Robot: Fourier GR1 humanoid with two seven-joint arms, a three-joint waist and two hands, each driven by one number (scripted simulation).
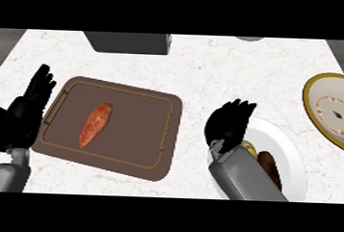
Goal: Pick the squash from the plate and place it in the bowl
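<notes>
At the table's (205, 66) left edge, the left hand (27, 114) rests with its fingers straight and pointing up the view, close together and holding nothing. Its grey forearm comes in from the lower left corner. The hand lies just beside the left rim of a brown tray (142, 131), a rounded rectangle set slightly askew on the pale speckled top.

1 orange-red oblong vegetable (95, 125) lies on the tray's left half, its long axis running roughly up and down the view and leaning a little to the right at the top. Beyond the tray, at the far side of the table, stands a dark grey box (128, 42).

Right of the tray, the right hand (228, 124) sits over the left rim of a white plate (287, 146). Its fingers reach forward and are only lightly bent, and nothing shows between them. The grey right forearm (244, 180) slants in from the lower edge and covers the plate's lower left part.

The squash (270, 165) is on the plate, a dark brown oblong lying just right of the forearm and partly hidden by it. A yellowish patch shows beside the wrist. Whether the hand touches the squash cannot be told.

At the right edge lies the bowl (323, 106), yellow-rimmed and pale inside, cut off by the view's border and apart from the plate.
</notes>
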